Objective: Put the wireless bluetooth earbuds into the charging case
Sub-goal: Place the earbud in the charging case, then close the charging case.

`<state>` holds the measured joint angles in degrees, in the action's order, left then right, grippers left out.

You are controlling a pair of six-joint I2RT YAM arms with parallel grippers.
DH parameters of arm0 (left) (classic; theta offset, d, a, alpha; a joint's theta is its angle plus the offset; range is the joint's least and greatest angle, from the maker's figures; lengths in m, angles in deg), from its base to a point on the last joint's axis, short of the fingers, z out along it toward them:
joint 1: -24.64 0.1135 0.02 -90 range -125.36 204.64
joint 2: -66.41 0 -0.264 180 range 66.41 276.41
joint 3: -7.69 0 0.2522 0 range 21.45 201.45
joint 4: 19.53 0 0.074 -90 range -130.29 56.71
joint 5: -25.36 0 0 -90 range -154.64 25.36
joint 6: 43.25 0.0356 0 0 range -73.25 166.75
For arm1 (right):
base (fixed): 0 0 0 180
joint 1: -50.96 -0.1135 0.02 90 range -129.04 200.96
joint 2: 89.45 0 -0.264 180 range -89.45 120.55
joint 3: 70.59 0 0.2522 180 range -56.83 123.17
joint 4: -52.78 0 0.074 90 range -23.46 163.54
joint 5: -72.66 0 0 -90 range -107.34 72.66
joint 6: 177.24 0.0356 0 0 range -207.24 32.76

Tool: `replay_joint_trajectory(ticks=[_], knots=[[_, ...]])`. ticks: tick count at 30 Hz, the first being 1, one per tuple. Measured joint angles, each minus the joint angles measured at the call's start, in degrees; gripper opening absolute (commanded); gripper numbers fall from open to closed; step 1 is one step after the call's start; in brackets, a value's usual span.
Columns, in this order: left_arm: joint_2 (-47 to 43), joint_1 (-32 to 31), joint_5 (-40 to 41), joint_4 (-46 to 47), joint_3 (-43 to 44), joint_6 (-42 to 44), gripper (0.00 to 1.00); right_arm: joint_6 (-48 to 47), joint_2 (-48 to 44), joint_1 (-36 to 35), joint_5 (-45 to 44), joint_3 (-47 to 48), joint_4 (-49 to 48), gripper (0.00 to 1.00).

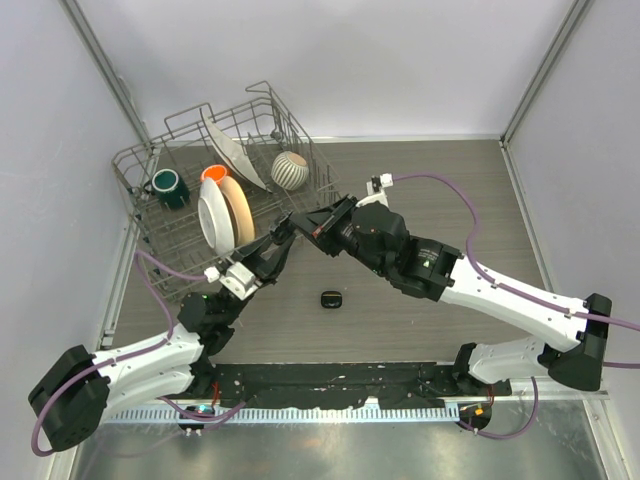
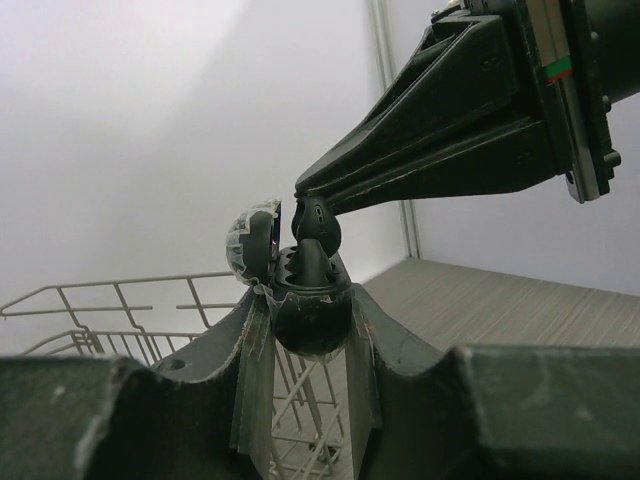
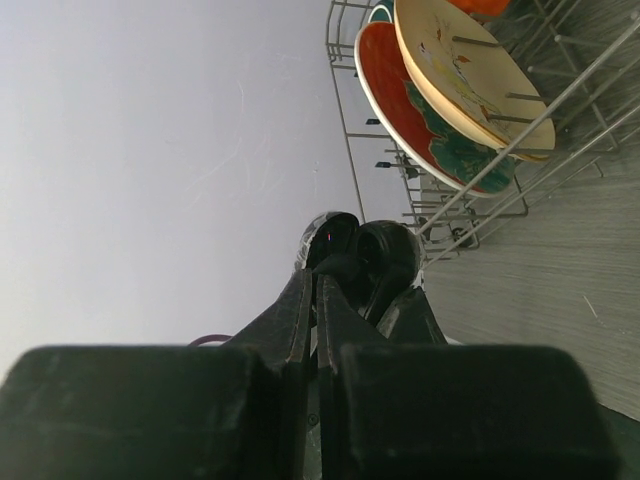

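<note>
My left gripper (image 1: 283,238) (image 2: 310,300) is shut on the black charging case (image 2: 310,322) and holds it up in the air near the rack, with its lid (image 2: 250,245) hinged open. My right gripper (image 1: 306,222) (image 3: 318,282) is shut on a black earbud (image 2: 315,225) and holds it at the case's open top, touching the inside of the case. In the right wrist view the case (image 3: 390,255) sits just past my closed fingertips, and the earbud is mostly hidden there. A small black box, about the size of the case, (image 1: 331,298) lies on the table below.
A wire dish rack (image 1: 135,170) stands at the back left, just behind both grippers. It holds plates (image 1: 218,215), a green mug (image 1: 166,185) and a ribbed bowl (image 1: 290,170). A metal frame post (image 1: 540,70) stands at the back right.
</note>
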<state>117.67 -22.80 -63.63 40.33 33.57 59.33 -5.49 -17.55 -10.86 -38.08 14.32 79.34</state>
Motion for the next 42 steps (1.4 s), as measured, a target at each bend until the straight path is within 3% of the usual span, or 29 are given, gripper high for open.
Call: replay_joint_trajectory(ticks=[29, 32, 35, 38, 42], knots=[[-0.1, 0.1, -2.0, -0.9, 0.0, 0.1, 0.00, 6.3, 0.0, 0.0, -2.4, -1.0, 2.0, 0.01], [-0.1, 0.1, -2.2, -1.1, 0.0, 0.2, 0.00, 7.0, -0.1, 0.0, -2.4, -1.8, 1.8, 0.07], [-0.1, 0.1, -2.4, -1.6, 0.0, 0.6, 0.00, 7.5, -0.5, 0.0, -2.4, -2.8, 1.4, 0.28], [-0.1, 0.1, -2.4, -1.7, 0.1, 1.2, 0.00, 7.6, -1.2, 0.0, -2.5, -3.2, 1.2, 0.39], [-0.1, 0.2, -2.4, -1.3, 0.4, 1.4, 0.00, 6.6, -2.4, 0.0, -2.6, -3.5, 1.5, 0.48]])
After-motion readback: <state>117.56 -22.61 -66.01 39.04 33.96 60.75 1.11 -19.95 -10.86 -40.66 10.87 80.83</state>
